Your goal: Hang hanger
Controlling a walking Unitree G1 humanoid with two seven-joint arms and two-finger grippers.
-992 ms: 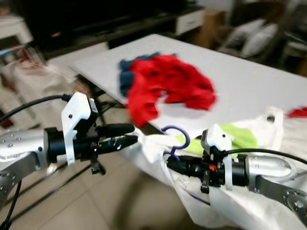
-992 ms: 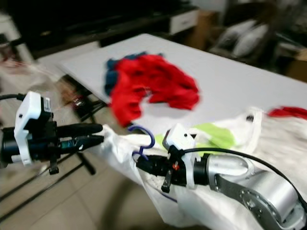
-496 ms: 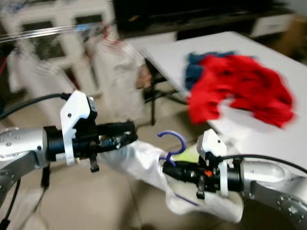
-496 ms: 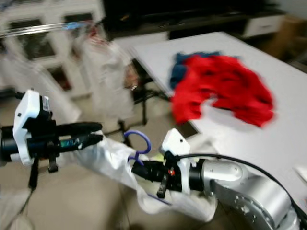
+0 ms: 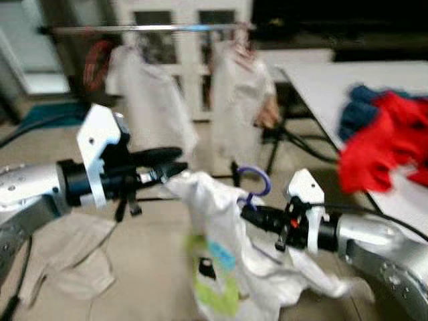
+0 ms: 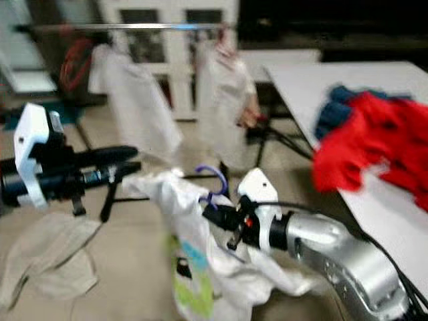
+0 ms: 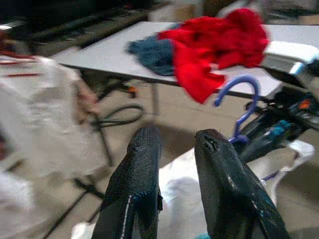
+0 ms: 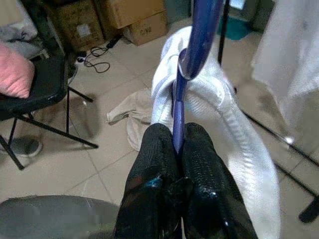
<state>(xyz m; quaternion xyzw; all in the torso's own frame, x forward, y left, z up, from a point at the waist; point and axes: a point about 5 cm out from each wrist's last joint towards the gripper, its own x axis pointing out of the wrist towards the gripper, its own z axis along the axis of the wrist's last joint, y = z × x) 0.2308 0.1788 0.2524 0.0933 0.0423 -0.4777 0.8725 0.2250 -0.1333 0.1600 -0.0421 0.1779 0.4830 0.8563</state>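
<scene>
We see the blue hanger [image 5: 253, 183] upright — hook uppermost, seemingly inside a white garment [image 5: 221, 227] — draped below it.

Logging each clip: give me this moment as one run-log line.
right gripper: shut on blue hanger | white shirt: draped on hanger | left gripper: at shirt edge | rail: ahead, hanger not hung
</scene>
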